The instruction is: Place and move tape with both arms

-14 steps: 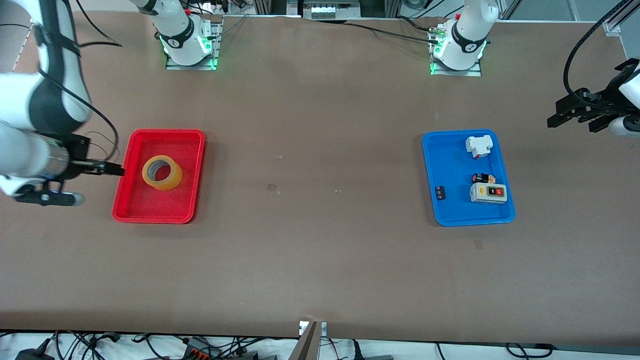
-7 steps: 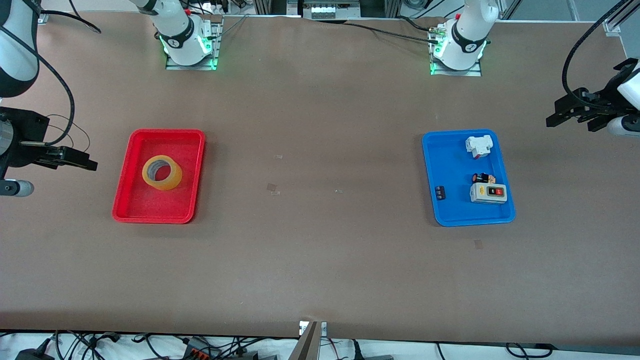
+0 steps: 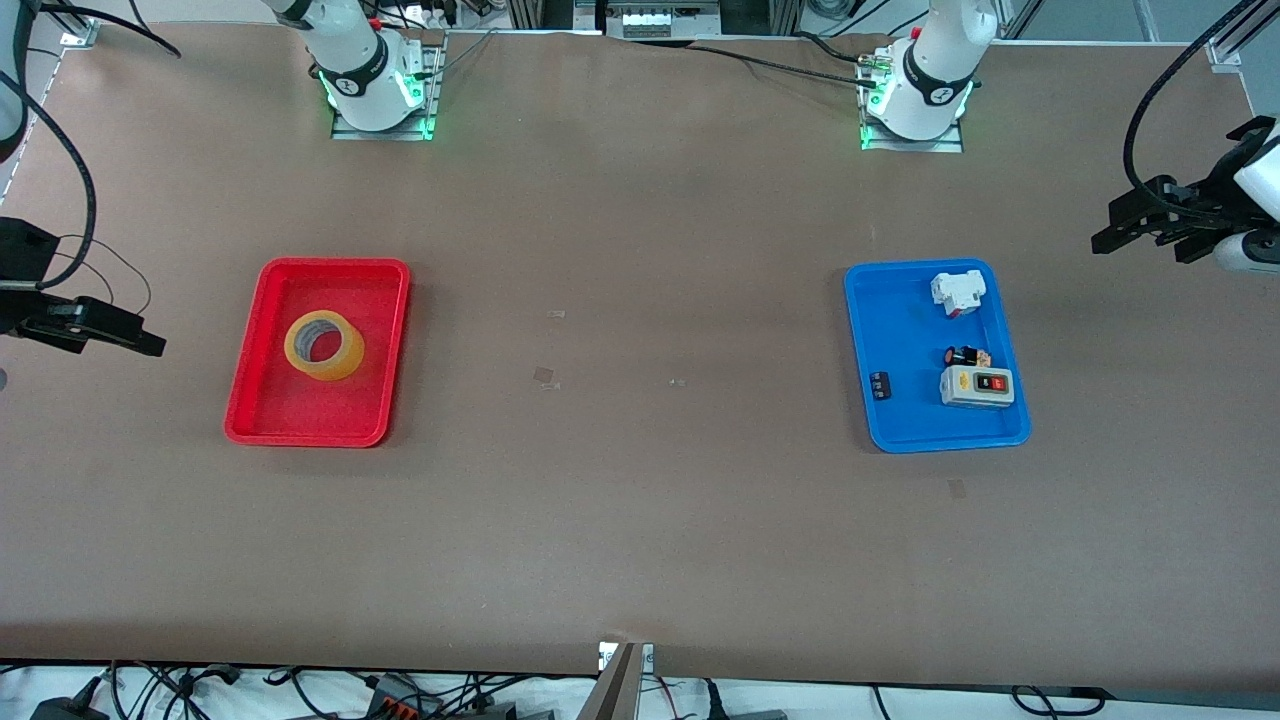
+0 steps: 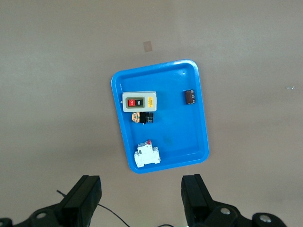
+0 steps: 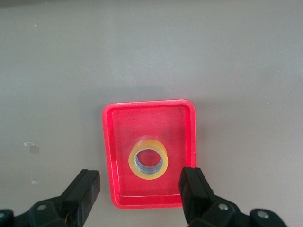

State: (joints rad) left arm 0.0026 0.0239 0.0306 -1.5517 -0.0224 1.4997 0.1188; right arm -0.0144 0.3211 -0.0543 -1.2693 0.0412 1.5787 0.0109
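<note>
The tape point(image 3: 324, 345) lies flat in the red tray point(image 3: 262, 300), ring opening up, a little toward the bases from the tray's middle. In the right wrist view the tape point(image 5: 148, 159) sits in the red tray point(image 5: 108, 142) with its grey inner core showing; no print can be read on it.

The right gripper point(image 3: 105, 330) hangs over bare table at the right arm's end, beside the red tray and apart from it. Its fingers point(image 5: 191, 189) are spread wide with nothing between them, as the right wrist view shows.

The left gripper point(image 3: 1145, 225) hangs over bare table at the left arm's end, near the blue tray point(image 3: 900, 430) but not over it. Its fingers point(image 4: 191, 191) are also spread, holding nothing.

The blue tray point(image 4: 199, 142) holds four small parts. A grey switch box point(image 3: 977, 386) lies nearest the front camera, against the rim toward the left arm's end; it carries a black button and a red one, each with small white marks too fine to read. In the left wrist view the switch box point(image 4: 139, 101) also shows a yellow label beside the buttons, its writing illegible. Just beside it, toward the bases, lies a small black-and-red part point(image 3: 965, 355). A white breaker point(image 3: 957, 290) with a red tab lies nearest the bases. A small dark block point(image 3: 880, 385) lies apart, by the rim toward the table's middle.
</note>
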